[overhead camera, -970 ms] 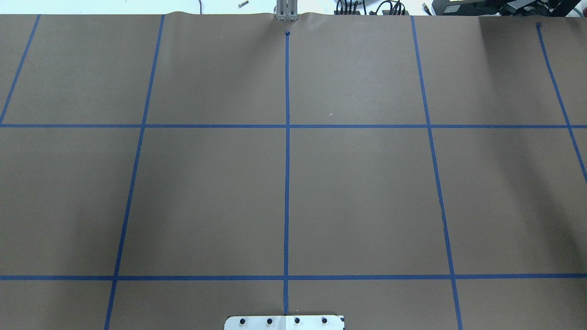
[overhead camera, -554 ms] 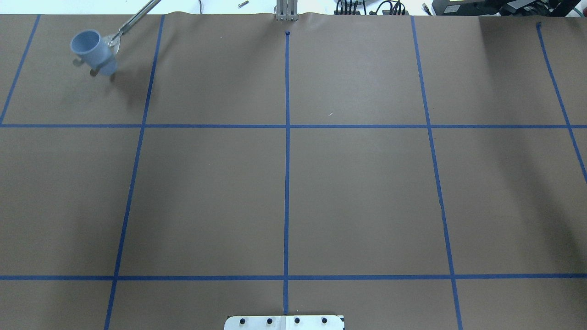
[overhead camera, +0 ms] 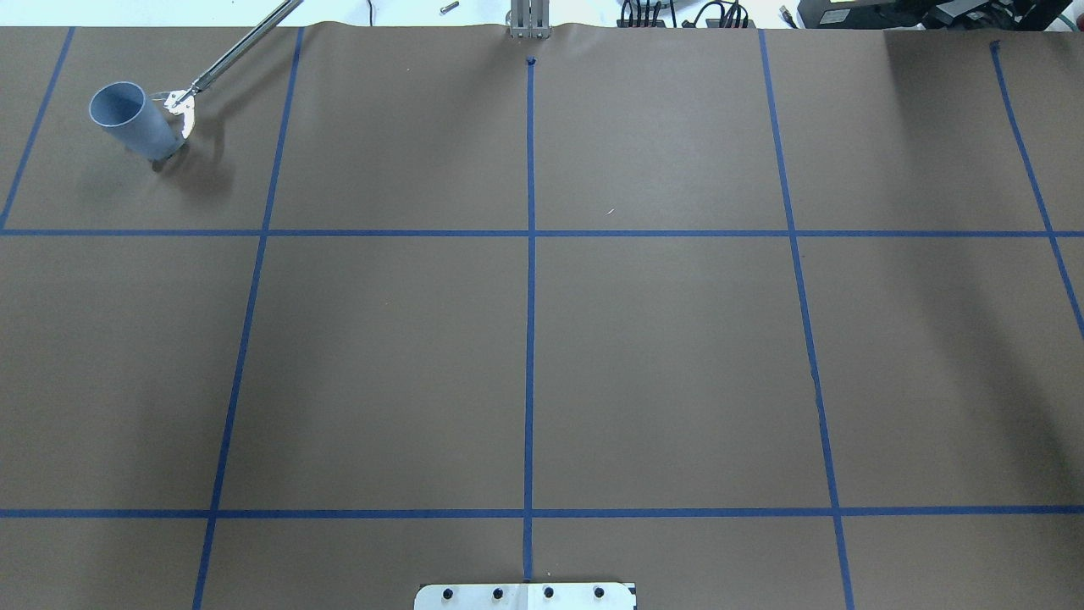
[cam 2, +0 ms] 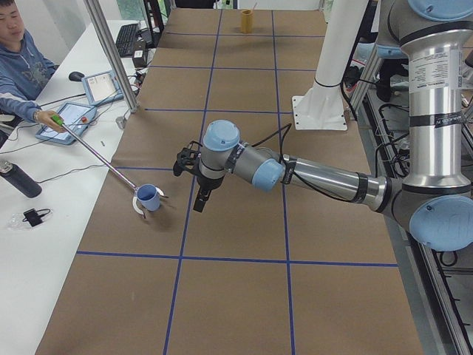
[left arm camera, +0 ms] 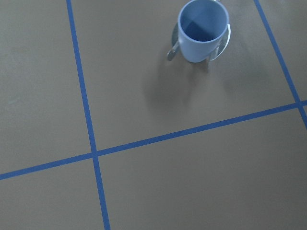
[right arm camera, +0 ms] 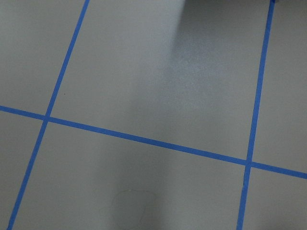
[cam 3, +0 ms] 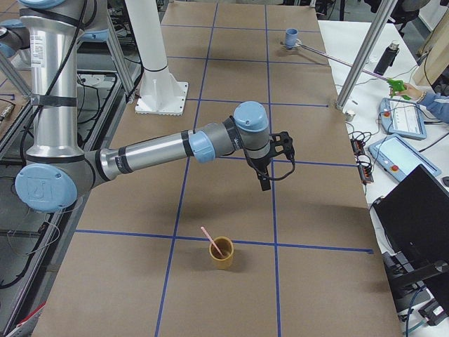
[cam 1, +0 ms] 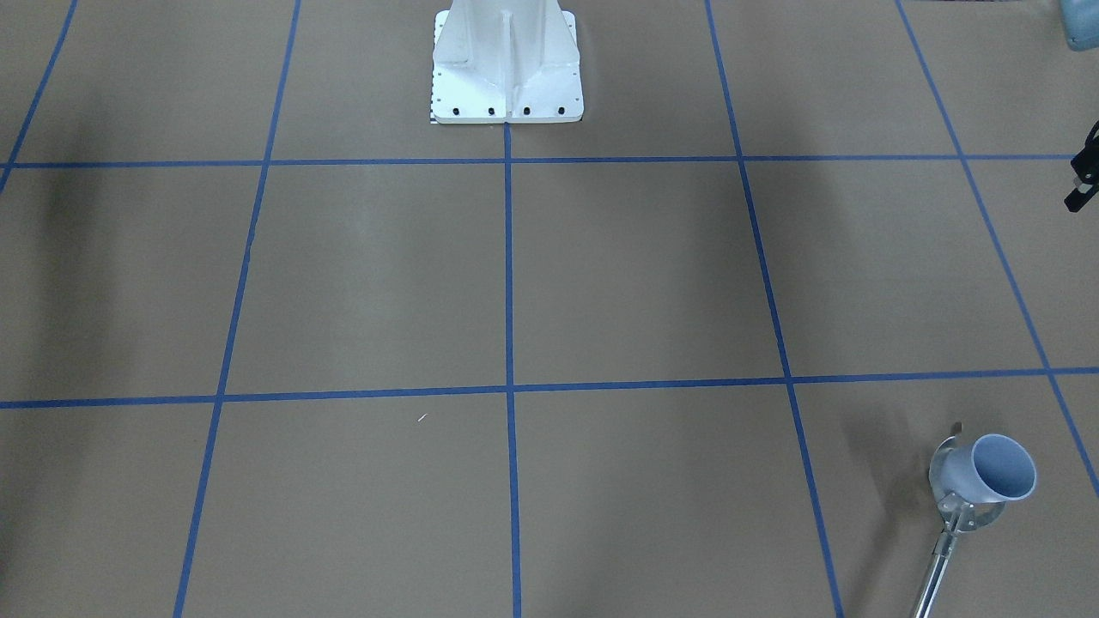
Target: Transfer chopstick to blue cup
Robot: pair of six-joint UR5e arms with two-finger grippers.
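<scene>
Brown paper is covering the surface (overhead camera: 660,356), with blue tape lines (overhead camera: 530,339) marking a grid of squares and the white robot pedestal (cam 1: 506,64) standing at the robot's edge. Sitting in the far corner square on the robot's left side is the light blue plastic cup (overhead camera: 135,119), mouth open and facing up. Reaching in from the operators' edge is a long metal reacher tool (overhead camera: 241,47), its curved claws sitting around the lower part of the cup; cannot tell if the cup is fully resting on the paper. At the side table a seated person in a blue hoodie (cam 2: 18,66) is holding the tool's green handle. Over at the robot's right end, the thin pink chopstick (cam 3: 212,241) is leaning inside a small mustard-yellow cup (cam 3: 223,256), its upper end sticking out over the rim, well apart from the blue cup. The left end effector (cam 2: 199,201) is hanging fingers-down above the paper near the blue cup, not touching it; cannot tell whether its fingers are apart or together. The right end effector (cam 3: 265,182) is hanging fingers-down above the paper, near the mustard-yellow cup but apart from it; fingers apart or together, cannot tell from this side view. Left wrist camera is looking down on the blue cup and a tape crossing; right wrist camera is showing paper and tape lines.
</scene>
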